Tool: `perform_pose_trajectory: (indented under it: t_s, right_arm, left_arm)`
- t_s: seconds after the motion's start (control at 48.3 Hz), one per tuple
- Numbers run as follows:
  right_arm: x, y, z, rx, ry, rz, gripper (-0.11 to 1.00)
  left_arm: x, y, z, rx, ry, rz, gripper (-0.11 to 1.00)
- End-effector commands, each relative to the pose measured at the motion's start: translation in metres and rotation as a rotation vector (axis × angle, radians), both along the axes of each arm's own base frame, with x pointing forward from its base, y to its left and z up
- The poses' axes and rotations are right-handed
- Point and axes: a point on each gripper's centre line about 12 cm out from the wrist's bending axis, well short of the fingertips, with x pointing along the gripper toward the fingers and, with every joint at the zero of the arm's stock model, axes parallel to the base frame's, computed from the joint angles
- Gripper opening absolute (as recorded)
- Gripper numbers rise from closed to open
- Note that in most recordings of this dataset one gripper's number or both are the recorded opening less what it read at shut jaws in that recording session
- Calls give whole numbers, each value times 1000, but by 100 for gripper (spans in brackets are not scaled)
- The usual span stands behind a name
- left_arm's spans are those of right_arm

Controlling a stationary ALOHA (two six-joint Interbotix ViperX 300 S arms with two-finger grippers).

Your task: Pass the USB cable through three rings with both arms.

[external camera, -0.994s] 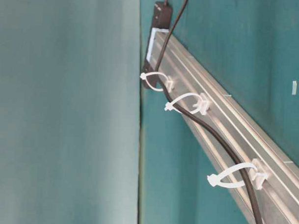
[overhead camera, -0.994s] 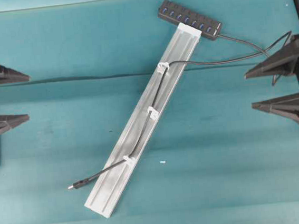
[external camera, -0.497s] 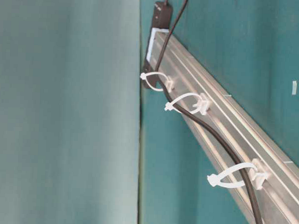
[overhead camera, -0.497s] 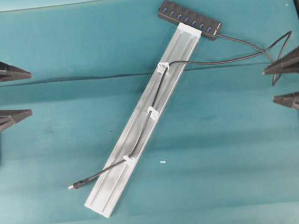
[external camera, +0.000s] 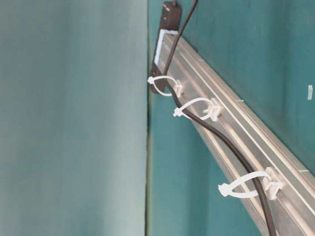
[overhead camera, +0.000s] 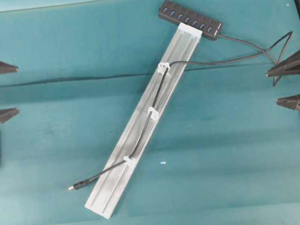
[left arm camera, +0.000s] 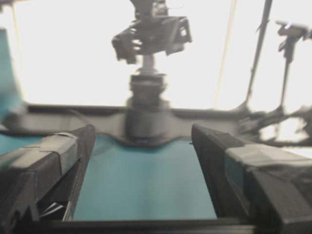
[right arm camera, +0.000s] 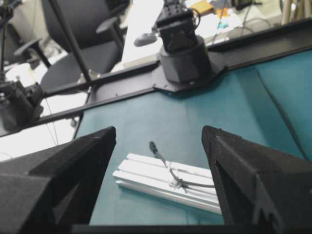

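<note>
The dark grey USB cable [overhead camera: 145,129] runs along the silver rail [overhead camera: 117,187] and passes through all three white rings: the far one [overhead camera: 162,67], the middle one [overhead camera: 152,113] and the near one [overhead camera: 128,160]. Its plug [overhead camera: 73,187] lies on the mat left of the rail's near end. The table-level view shows the cable [external camera: 230,149] inside the three loops [external camera: 245,185]. My left gripper [overhead camera: 15,89] is open and empty at the left edge. My right gripper [overhead camera: 272,86] is open and empty at the right edge. The right wrist view shows the plug [right arm camera: 153,146] and one ring [right arm camera: 174,181].
A black multi-port hub [overhead camera: 190,19] with blue sockets lies at the rail's far end, with the cable looping [overhead camera: 272,53] from it to the right. A small white scrap [overhead camera: 163,163] lies on the teal mat right of the rail.
Both arms have drawn back toward their own edges of the table, the left one further left and the right one further right. The cable and rail have not moved.
</note>
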Motion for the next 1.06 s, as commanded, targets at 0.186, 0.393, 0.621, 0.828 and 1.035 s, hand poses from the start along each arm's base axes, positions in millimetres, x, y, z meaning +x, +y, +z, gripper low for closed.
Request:
perform_pose_trajectory:
  t_s: [0.186, 0.393, 0.621, 0.828, 1.035]
  right_arm:
    - [0, -1, 12, -8, -82, -9, 85]
    - [1, -1, 10, -68, -77, -12, 85]
    - [1, -1, 6, -83, -61, -10, 85]
    - [1, 0, -2, -90, -11, -1, 85]
    - [0, 0, -1, -97, -28, -5, 85]
  left_arm:
    - [29, -9, -19, -131, 99, -61, 90]
    - [35, -11, -20, -147, 91, -68, 89]
    - [35, -11, -22, -128, 95, -66, 89]
    - [39, -13, -32, -119, 129, -69, 89]
    - [42, -13, -36, -111, 142, -67, 89]
